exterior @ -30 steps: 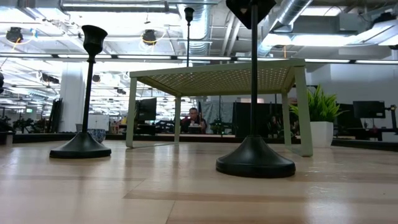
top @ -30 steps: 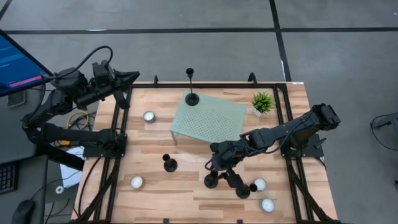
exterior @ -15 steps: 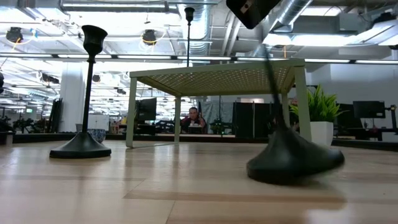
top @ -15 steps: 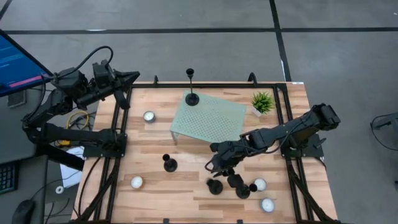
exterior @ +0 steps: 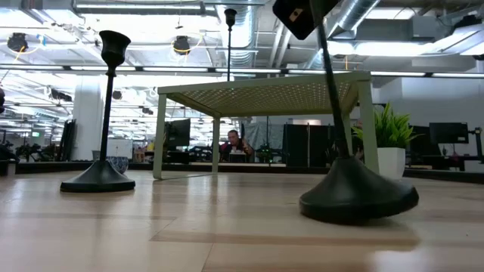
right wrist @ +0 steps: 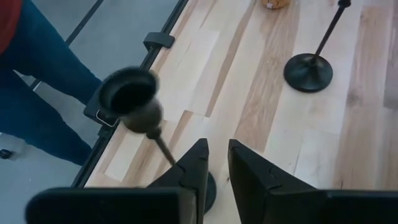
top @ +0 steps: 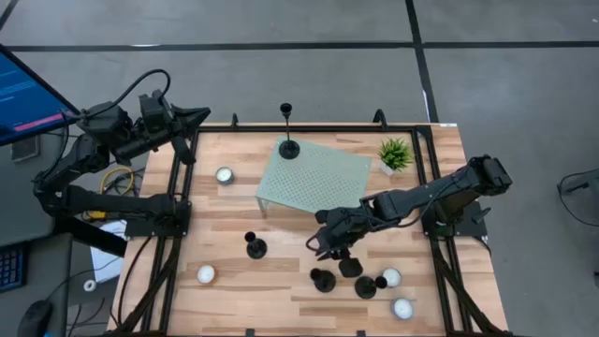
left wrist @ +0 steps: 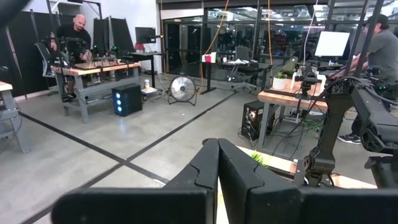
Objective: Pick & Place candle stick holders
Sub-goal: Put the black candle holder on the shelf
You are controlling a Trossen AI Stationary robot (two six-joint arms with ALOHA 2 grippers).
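My right gripper (top: 328, 248) is near the table's front middle, slightly open and empty beside a black candle stick holder that stands tilted. Its base (top: 351, 267) is to the right and its cup (top: 323, 279) leans left and near. In the low view the stem (exterior: 333, 98) slants up to the gripper (exterior: 299, 15). Another holder (top: 289, 148) stands by its base on the green perforated stand (top: 323, 183). One holder (top: 255, 248) and another (top: 366, 285) stand on the wood. My left gripper (top: 192, 117) is shut and empty off the far left corner. My right gripper is beside the holder's thin stem (right wrist: 166, 151), below the cup (right wrist: 130, 93). The fingers slant down from the far right and lie across the stem. One finger (right wrist: 193, 165) hides part of the stem. The holder tilts, its base (exterior: 359, 198) low on the table with the right rim raised.
Several white tealights lie on the wood: one (top: 225, 175) left of the stand, one (top: 206, 274) front left, two (top: 391, 277) (top: 402, 307) front right beside the holders. A small green potted plant (top: 395, 153) stands far right. People show in the room behind.
The holder under my right gripper stood upright a second ago. It has tipped: its base has slid toward the table's right edge and its cup leans left. My right gripper has gone slightly toward the far edge. The tilt has held for the last half second.
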